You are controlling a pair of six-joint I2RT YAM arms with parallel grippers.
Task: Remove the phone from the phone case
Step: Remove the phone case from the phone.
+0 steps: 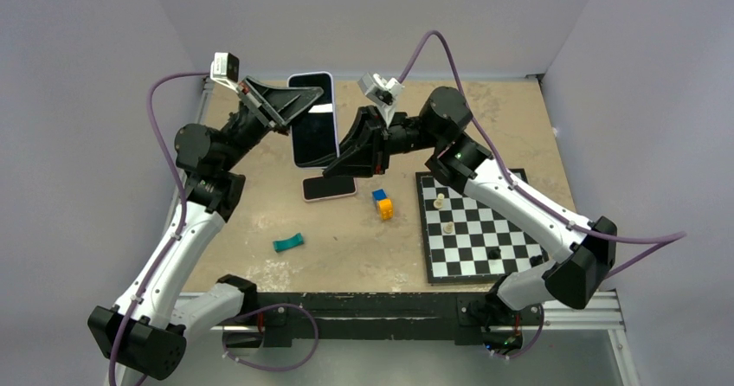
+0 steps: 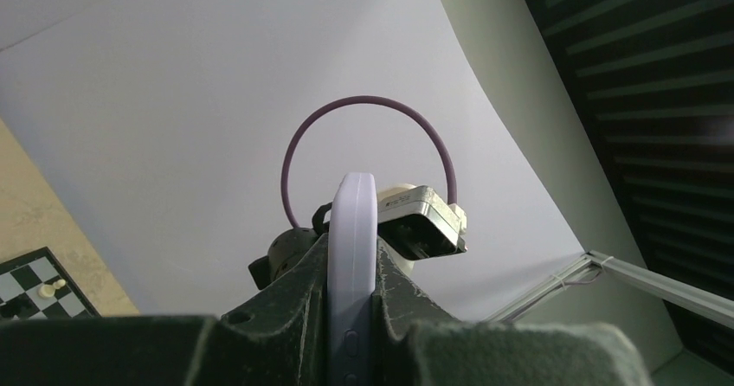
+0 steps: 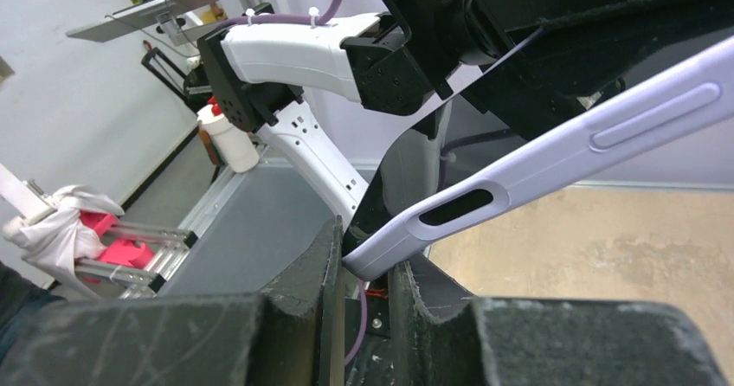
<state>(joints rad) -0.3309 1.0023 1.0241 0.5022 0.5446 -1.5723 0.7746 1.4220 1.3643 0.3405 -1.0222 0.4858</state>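
A lavender phone case [image 1: 311, 80] with the dark phone [image 1: 314, 137] in it is held upright in the air over the back of the table. My left gripper [image 1: 299, 105] is shut on its front and back faces; the left wrist view shows the case [image 2: 352, 230] edge-on between the fingers. My right gripper [image 1: 350, 151] is at the case's lower right corner. In the right wrist view the case corner [image 3: 381, 246] is pinched between the fingertips, and the phone's dark slab [image 3: 402, 174] still sits in the case there.
A second phone in a pink case [image 1: 329, 188] lies flat on the table below the held one. A blue and yellow block [image 1: 383, 204] and a teal piece [image 1: 288, 242] lie nearby. A chessboard [image 1: 511, 256] with a few pieces sits at the right.
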